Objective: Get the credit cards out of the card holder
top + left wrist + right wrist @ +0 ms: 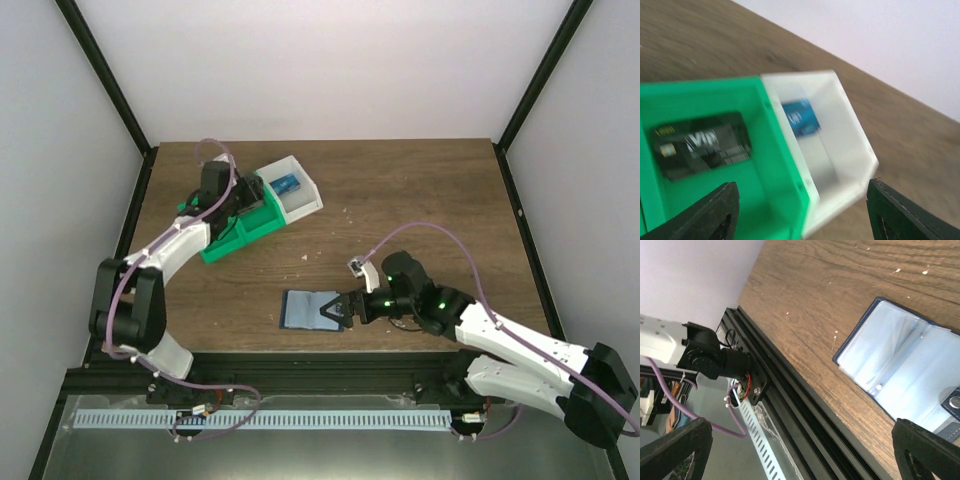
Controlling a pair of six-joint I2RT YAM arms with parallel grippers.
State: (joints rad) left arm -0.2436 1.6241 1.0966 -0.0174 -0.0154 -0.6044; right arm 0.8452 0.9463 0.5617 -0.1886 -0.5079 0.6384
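A small card holder (308, 309) is seen lying opened flat on the brown wood-grain tabletop (420, 200), low and just left of centre in the top view. Its outer cover is dark navy, while the inside is lined with glossy, pale grey-blue transparent sleeves. A short tab with a round metal snap (955, 402) is seen at the right edge of the right wrist view. No card can be made out in the sleeves.

The right end effector (338, 310) is held at the holder's right edge with its black fingers spread wide; nothing is gripped between them. No fingertip touches the holder.

Two open rectangular plastic trays are placed side by side in the upper left of the top view. A black card (702, 145) with pale lettering is lying flat in the green tray (232, 243). A blue card (287, 184) is lying in the white tray (305, 200). The left end effector (801, 210) is held over the wall the two trays share, with its jaws partly apart and nothing in them. The left wrist view is blurred.
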